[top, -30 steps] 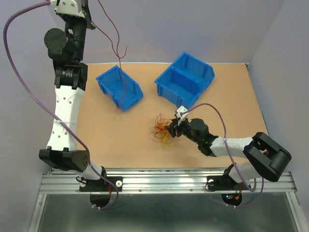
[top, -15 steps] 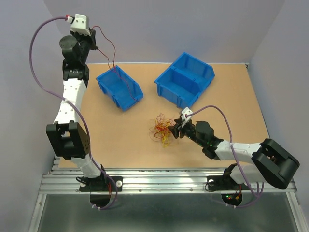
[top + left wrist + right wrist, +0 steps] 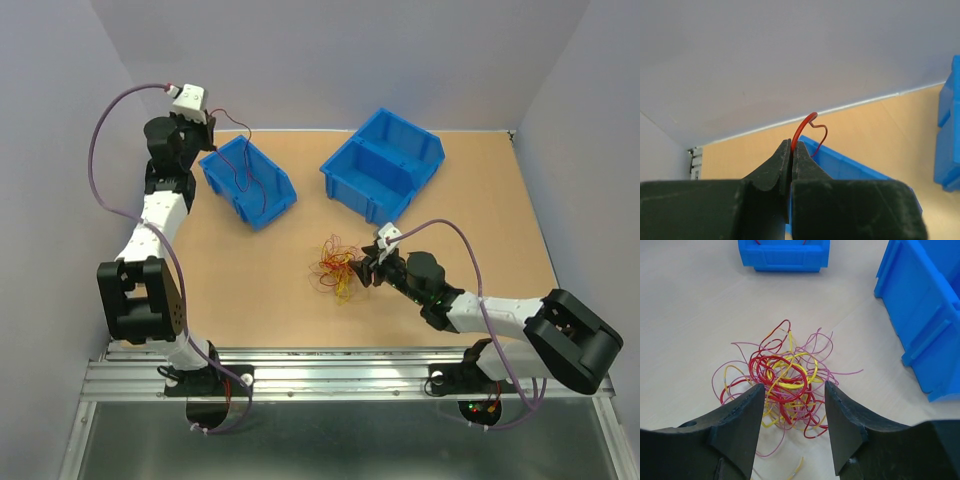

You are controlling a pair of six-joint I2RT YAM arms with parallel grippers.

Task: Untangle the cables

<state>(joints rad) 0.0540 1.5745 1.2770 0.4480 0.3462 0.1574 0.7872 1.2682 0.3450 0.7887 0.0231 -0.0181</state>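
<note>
The cables (image 3: 336, 266) (image 3: 787, 385) lie as a small tangle of red, yellow and pink wires on the table's middle. My right gripper (image 3: 368, 266) (image 3: 794, 390) stands open just right of the tangle, its fingers on either side of the tangle's near part. At the far left, my left gripper (image 3: 207, 140) (image 3: 791, 143) is shut on a single red cable (image 3: 247, 170) (image 3: 807, 123), which hangs down into the small blue bin (image 3: 247, 181).
A larger blue bin (image 3: 383, 163) with two compartments sits at the back, right of the small one. The right wrist view shows the small blue bin (image 3: 784, 255) beyond the tangle and the large blue bin (image 3: 925, 310) at right. Walls enclose the table behind and on both sides.
My left arm has come down from high up, lowering the red cable into the small blue bin. My right gripper has shifted only slightly beside the tangle.
</note>
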